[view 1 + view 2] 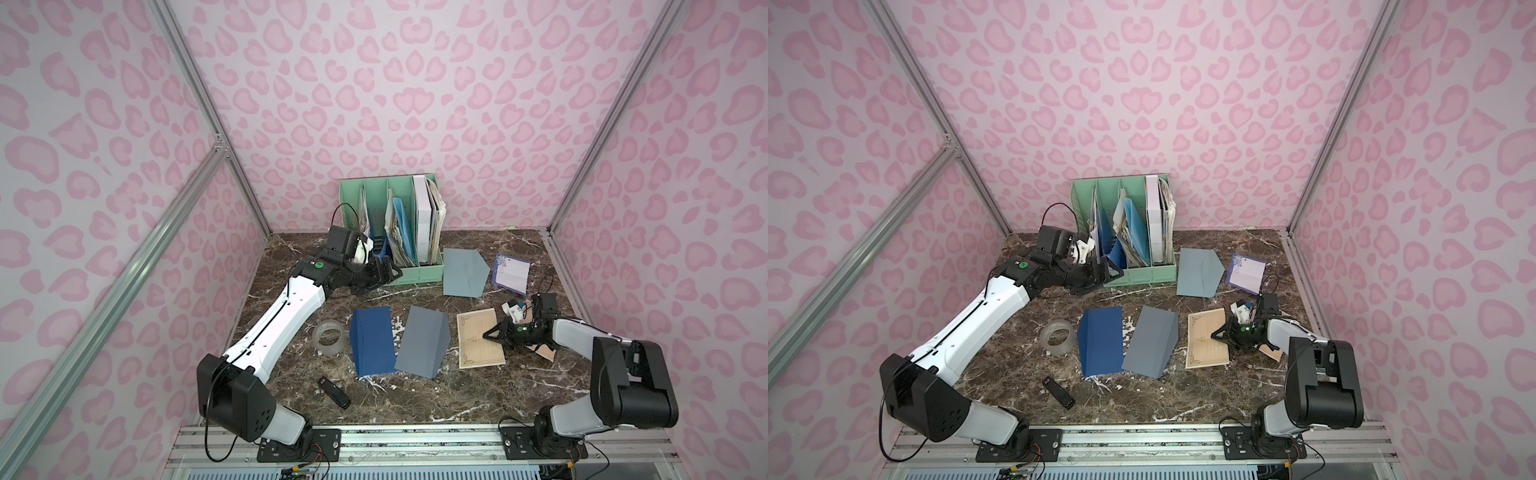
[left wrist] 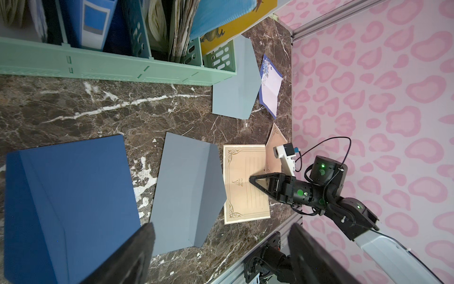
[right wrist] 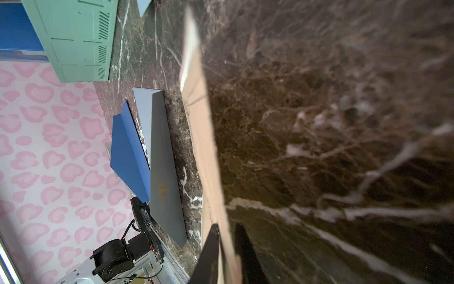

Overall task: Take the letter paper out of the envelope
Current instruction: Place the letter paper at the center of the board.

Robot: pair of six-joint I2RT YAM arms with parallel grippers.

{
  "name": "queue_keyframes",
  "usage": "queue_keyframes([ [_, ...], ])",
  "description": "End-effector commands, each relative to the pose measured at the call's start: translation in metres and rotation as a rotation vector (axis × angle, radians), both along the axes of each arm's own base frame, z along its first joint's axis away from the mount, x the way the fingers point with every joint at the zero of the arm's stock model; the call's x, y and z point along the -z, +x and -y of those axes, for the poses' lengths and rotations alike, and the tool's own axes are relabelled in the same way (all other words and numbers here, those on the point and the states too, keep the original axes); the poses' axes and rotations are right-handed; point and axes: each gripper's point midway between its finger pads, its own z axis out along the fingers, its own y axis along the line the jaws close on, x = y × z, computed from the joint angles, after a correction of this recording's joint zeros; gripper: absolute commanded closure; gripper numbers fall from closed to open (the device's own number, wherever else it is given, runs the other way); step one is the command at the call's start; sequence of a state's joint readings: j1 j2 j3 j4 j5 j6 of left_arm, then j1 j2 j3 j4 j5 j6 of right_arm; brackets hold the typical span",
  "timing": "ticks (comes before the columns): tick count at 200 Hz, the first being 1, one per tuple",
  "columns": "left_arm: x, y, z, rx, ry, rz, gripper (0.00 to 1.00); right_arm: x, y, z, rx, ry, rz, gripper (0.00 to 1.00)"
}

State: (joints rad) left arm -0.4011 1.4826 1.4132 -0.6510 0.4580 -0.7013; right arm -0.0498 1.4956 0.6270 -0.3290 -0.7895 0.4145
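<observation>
Both top views show the paper (image 1: 480, 343) lying flat on the bench (image 1: 415, 399), just beside the envelope (image 1: 545, 354), which the right arm (image 1: 577, 336) mostly hides. The right wrist view shows the right gripper (image 3: 224, 236) with jaws nearly together astride the paper's edge; whether they pinch it I cannot tell. The left gripper (image 2: 221, 228) has its jaws wide apart, empty.

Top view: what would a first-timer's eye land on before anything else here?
The pink heart-spotted walls hit first, enclosing a dark marble table on three sides. At its back stands a mint-green file rack stuffed with papers. Toward the right, the right gripper lies low over a tan letter paper, with a grey envelope and a dark blue envelope lying alongside.
</observation>
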Motion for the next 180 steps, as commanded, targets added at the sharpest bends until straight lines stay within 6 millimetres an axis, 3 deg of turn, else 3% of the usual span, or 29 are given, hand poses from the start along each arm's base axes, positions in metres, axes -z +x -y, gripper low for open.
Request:
queue_keyframes([
  [1, -0.003, 0.001, 0.001, 0.01, -0.004, 0.013, 0.14, 0.004, 0.0, 0.002, -0.008, -0.024, -0.002, 0.81],
  [128, -0.003, 0.007, 0.006, 0.021, -0.014, 0.012, 0.14, 0.014, -0.001, 0.014, 0.013, -0.079, -0.042, 0.59],
  [180, -0.002, 0.008, 0.006, 0.021, -0.012, 0.011, 0.15, 0.018, -0.003, 0.017, 0.014, -0.105, -0.065, 0.58],
])
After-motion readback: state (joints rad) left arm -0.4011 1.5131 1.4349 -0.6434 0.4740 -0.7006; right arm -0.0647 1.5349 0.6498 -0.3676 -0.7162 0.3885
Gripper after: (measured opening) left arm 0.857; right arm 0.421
